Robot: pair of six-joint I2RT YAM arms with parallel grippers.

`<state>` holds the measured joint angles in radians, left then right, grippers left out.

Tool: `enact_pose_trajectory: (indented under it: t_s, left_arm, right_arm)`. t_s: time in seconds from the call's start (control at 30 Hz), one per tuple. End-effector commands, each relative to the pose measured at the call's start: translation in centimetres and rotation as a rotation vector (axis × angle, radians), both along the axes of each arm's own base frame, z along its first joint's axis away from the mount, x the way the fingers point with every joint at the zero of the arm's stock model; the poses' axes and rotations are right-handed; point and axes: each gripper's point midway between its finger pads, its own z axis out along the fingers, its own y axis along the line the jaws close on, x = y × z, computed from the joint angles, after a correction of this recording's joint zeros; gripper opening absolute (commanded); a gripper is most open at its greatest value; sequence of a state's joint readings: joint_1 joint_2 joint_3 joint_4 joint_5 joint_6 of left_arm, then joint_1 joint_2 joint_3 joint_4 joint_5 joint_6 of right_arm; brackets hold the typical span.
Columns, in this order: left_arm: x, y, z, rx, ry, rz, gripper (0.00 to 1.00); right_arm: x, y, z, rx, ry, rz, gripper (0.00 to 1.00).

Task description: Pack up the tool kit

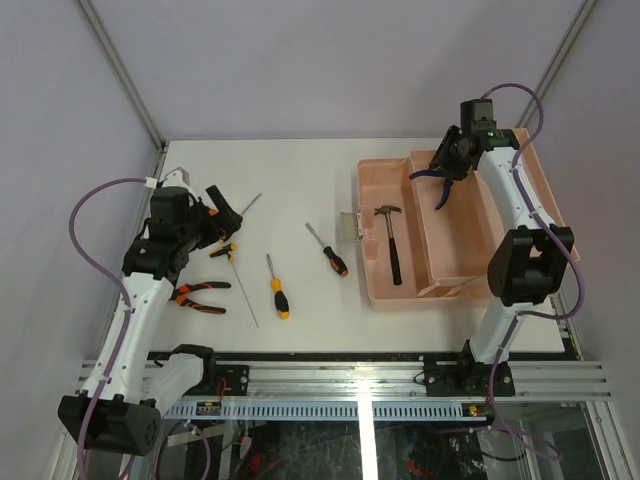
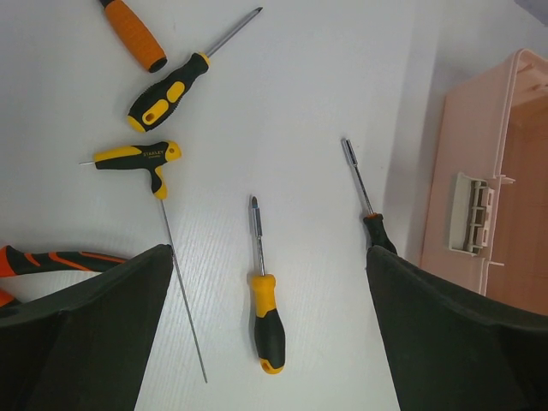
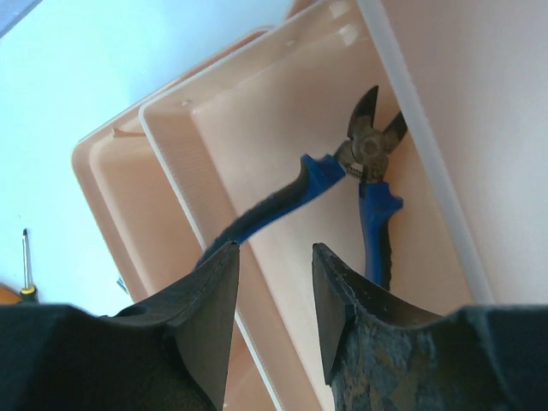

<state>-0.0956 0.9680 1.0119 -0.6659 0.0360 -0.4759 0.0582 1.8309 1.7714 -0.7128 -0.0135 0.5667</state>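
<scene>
My left claw hangs wide over the screwdriver, which lies on the tabletop in the lower middle of the wrist view. The toolbox is at the right edge. I'd drop straight down with the fingers astride the fat handle, not the thin shaft, then close. My right claw is narrow and looks empty. The pliers rest in the tray, so I'd lift it clear first.

Likely lab: white-walled enclosure, aluminium rails
</scene>
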Motion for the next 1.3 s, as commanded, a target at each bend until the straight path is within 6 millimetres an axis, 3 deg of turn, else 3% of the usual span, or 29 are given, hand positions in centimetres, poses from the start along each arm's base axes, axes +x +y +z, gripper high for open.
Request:
enact_pose_trajectory:
  t_s: [0.0,0.43,0.5,0.67,0.77,0.83,0.93,1.0,1.13,1.27]
  left_arm:
    - [0.2,-0.1,1.0,-0.01,-0.054,-0.006,0.94]
    - [-0.2,-0.2,1.1,-0.01,-0.055,-0.011,0.94]
    - [-0.3,-0.2,1.1,-0.01,-0.057,-0.01,0.94]
    - [-0.2,-0.2,1.0,-0.013,-0.054,-0.01,0.94]
    - [-0.2,-0.3,0.9,-0.021,-0.048,-0.012,0.94]
    - [-0.1,-0.4,0.9,-0.023,-0.047,-0.014,0.94]
    - [0.0,-0.5,1.0,-0.027,-0.048,-0.017,0.94]
    - [0.1,-0.5,0.9,-0.028,-0.045,-0.018,0.94]
    - [0.3,-0.6,0.9,-0.021,-0.045,-0.026,0.94]
    - [0.6,-0.5,0.9,0.013,-0.053,-0.055,0.94]
  right_arm:
    - [1.7,1.2,0.5,0.051,-0.018,0.006,0.47]
    - [3.1,3.9,-1.2,0.119,0.021,0.016,0.5]
    - [2.8,3.7,-1.5,0.111,0.033,0.015,0.42]
    - [1.9,3.3,-1.3,0.081,0.034,0.026,0.1]
    - [1.4,2.8,-0.5,0.052,0.025,0.027,0.05]
    - [0.9,2.2,-0.1,0.014,0.028,0.03,0.09]
    - [0.4,1.6,-0.1,-0.022,0.04,0.043,0.29]
    - [0.0,1.8,0.0,-0.021,0.046,0.063,0.37]
    - [-0.5,2.8,2.1,0.011,-0.02,0.112,0.39]
    - [-1.1,3.9,6.3,0.005,-0.133,0.175,0.4]
